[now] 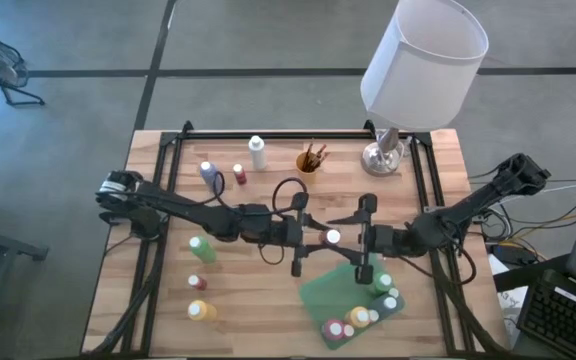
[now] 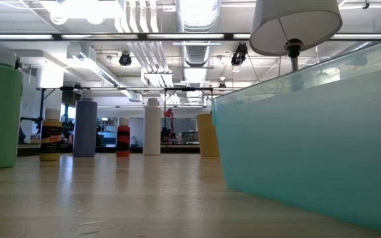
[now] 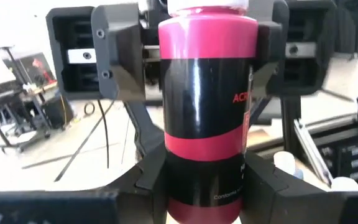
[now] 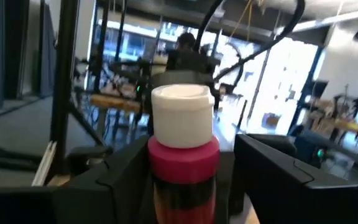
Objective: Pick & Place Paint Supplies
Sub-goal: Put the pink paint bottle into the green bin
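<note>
A magenta paint bottle (image 3: 207,106) with a black label and a white cap (image 1: 333,237) stands upright in the air over the table's middle, between my two grippers. My left gripper (image 3: 207,186) comes from the table's left and is shut on it. My right gripper (image 4: 185,180) comes level from the right. It is open, with its fingers (image 3: 117,62) on either side of the bottle's upper part and a gap showing beside the bottle. More paint bottles lie in a green bin (image 1: 318,292) near the right front. My left gripper pinches the magenta bottle's lower body (image 3: 207,199) between its two fingers, one on each side. The fingers come level from the table's left. The bottle stands upright, cap up, lifted clear of the table.
Loose bottles stand on the table's left: green (image 1: 201,248), small red (image 1: 196,282), yellow (image 1: 200,310), lavender (image 1: 210,175), red (image 1: 239,175), white (image 1: 258,153). A cup with brushes (image 1: 311,160) and a white-shaded lamp (image 1: 423,60) are at the back. The bin's wall (image 2: 309,145) fills the low view's right.
</note>
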Controlling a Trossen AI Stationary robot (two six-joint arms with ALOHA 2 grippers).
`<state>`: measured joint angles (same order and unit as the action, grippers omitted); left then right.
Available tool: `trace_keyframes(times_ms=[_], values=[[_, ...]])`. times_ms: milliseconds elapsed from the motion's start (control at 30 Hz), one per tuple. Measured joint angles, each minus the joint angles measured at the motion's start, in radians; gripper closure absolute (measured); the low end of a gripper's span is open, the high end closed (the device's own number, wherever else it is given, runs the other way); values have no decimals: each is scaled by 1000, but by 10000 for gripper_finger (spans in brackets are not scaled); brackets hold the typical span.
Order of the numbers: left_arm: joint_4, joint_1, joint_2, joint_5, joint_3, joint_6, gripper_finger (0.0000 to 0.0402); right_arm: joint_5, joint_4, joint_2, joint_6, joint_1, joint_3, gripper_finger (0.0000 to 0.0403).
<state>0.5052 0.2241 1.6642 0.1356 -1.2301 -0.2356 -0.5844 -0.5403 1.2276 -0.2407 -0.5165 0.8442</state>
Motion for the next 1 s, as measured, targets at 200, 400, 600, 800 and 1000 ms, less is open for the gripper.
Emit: trace_keyframes(times_ms=[200,400,600,800,1000], values=[[-255,0,-63,31,-27,18,265,-3,315,-49,133,-45,77,131],[-651,0,-81,75,-125,95,266,-3,712,-36,331,-52,220,99],[-981,0,-79,90,-239,216,266,-6,990,7,469,-46,343,78],[-1129,0,-78,76,-320,306,266,-19,1018,39,462,-39,401,72],[-1195,0,-78,-12,-332,340,266,-11,1023,46,459,3,436,85]])
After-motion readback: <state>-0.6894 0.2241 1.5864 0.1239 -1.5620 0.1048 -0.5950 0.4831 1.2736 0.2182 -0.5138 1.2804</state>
